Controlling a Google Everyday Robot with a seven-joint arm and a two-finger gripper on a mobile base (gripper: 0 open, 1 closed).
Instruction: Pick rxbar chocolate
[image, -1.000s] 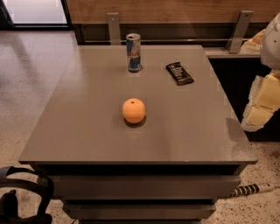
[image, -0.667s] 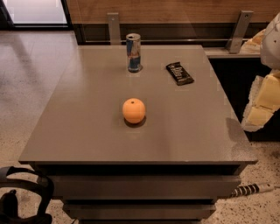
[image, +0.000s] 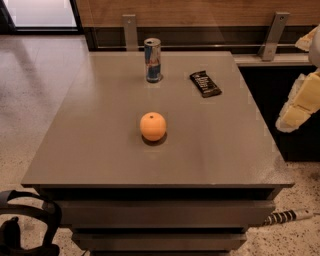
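gripper (image: 297, 107) beside the table's (image: 100, 150) right edge, open and empty | rxbar chocolate (image: 205, 83) flat, far right, near the can (image: 152, 60) | risk: thin wrapper skids under a shallow pinch (possibly off the far edge); orange (image: 153, 126) well apart
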